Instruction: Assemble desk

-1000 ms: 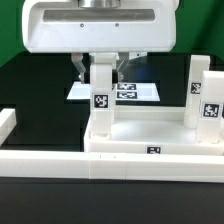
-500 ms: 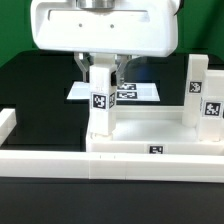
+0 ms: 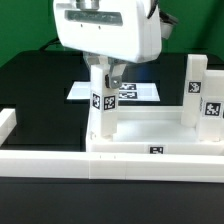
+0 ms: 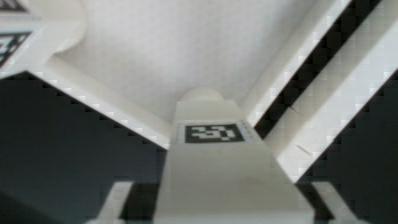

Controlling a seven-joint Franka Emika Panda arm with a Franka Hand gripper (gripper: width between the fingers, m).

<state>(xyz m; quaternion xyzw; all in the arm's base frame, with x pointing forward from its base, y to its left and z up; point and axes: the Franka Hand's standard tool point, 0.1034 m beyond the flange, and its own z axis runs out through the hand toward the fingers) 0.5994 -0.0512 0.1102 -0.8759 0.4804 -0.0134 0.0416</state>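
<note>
The white tray-like tabletop [image 3: 150, 135] lies upside down behind the front bar. A white block leg [image 3: 101, 108] with a square tag stands upright in its corner on the exterior view's left. Two more tagged legs [image 3: 197, 85] [image 3: 212, 105] stand at the corners on the exterior view's right. My gripper [image 3: 104, 76] hangs over the top of the left leg with a finger on each side. In the wrist view the leg [image 4: 222, 160] runs between my fingers [image 4: 119, 205]; the gripper [image 4: 222, 192] is closed on it.
A long white border bar [image 3: 110, 165] runs along the front, with a short bar [image 3: 6, 122] at the exterior view's left. The marker board [image 3: 140, 92] lies flat behind the tabletop. The table surface is black.
The hand has turned about its vertical axis over the left leg, so its body now shows skewed toward the exterior view's right. The leg stays upright in its corner.
</note>
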